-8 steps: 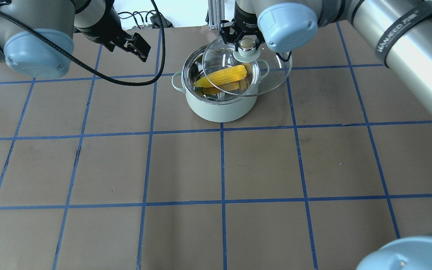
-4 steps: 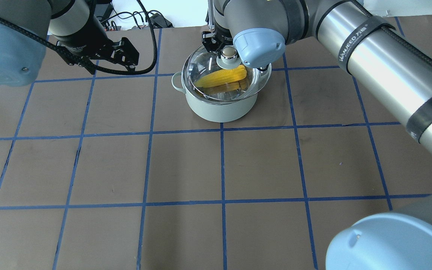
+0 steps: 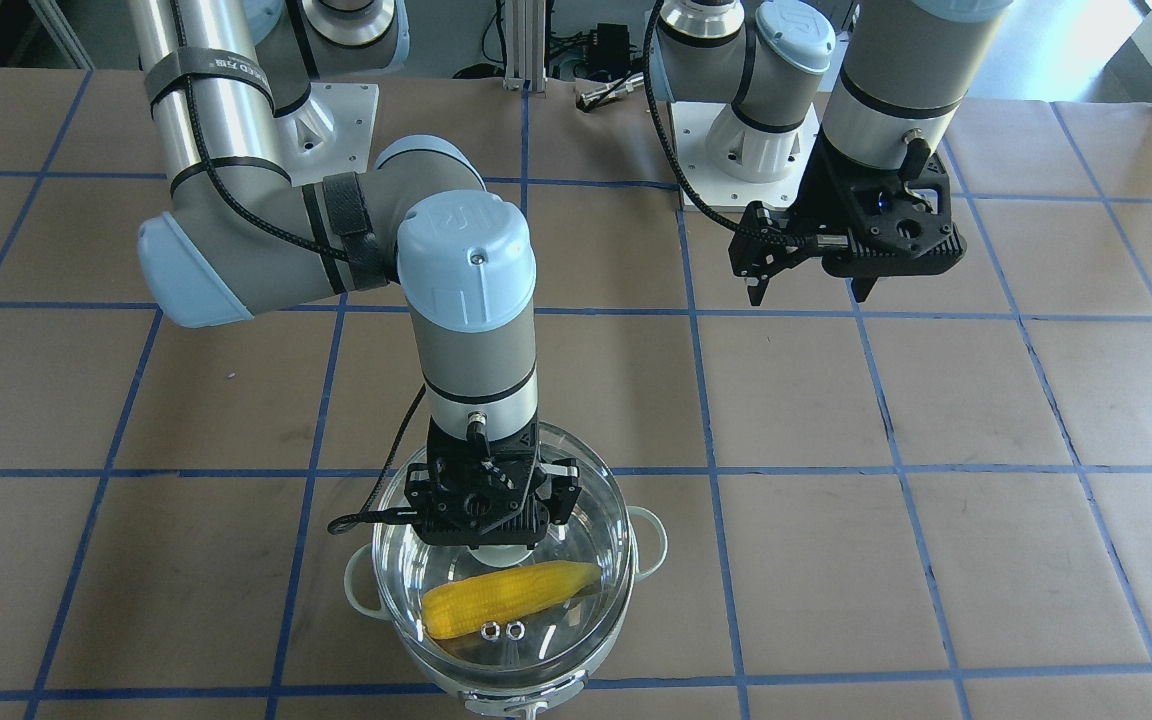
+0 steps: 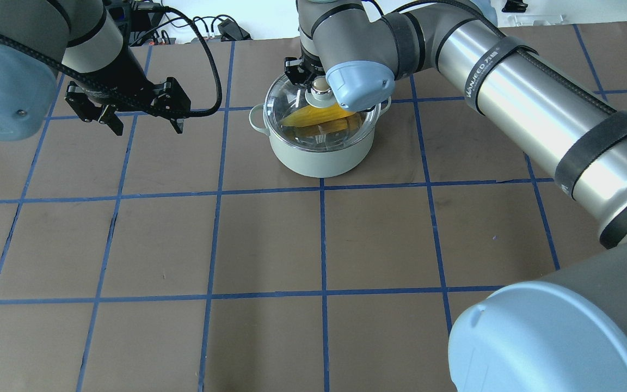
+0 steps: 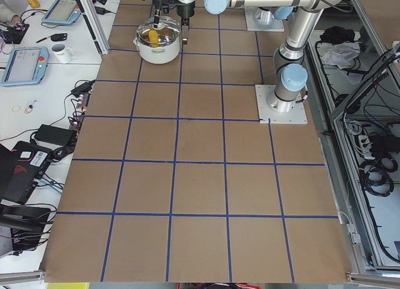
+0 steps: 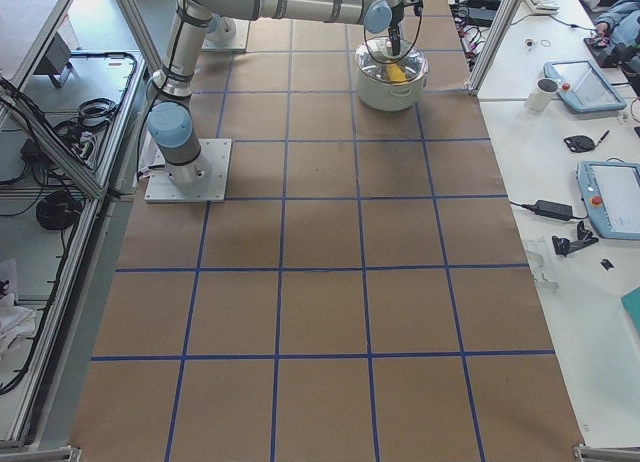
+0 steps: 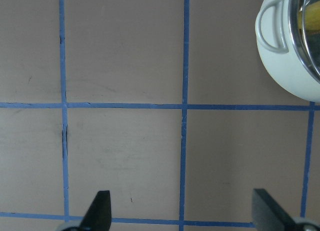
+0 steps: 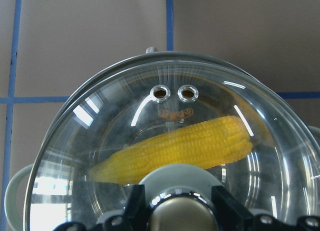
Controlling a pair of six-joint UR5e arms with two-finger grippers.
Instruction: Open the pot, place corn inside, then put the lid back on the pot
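Observation:
The pale mint-green pot (image 4: 319, 155) stands on the table at the back middle. The yellow corn (image 3: 511, 597) lies inside it and shows through the glass. The clear glass lid (image 4: 297, 109) covers the pot's mouth; I cannot tell whether it rests fully on the rim. My right gripper (image 4: 319, 87) is shut on the lid's knob (image 8: 182, 213) from above, and the corn (image 8: 180, 151) shows below it. My left gripper (image 4: 145, 127) is open and empty, hovering over the table left of the pot. Its wrist view shows the pot's handle (image 7: 272, 26) at the top right.
Cables (image 4: 210, 27) lie at the table's back edge. The arms' base plates (image 3: 336, 110) are bolted to the table near the robot. A side bench with tablets and a mug (image 5: 61, 51) stands beyond the pot. Brown paper with a blue grid covers the table.
My right gripper has carried the lid left and down from over the right side of the pot to over its mouth. My left gripper has moved left and nearer, away from the pot.

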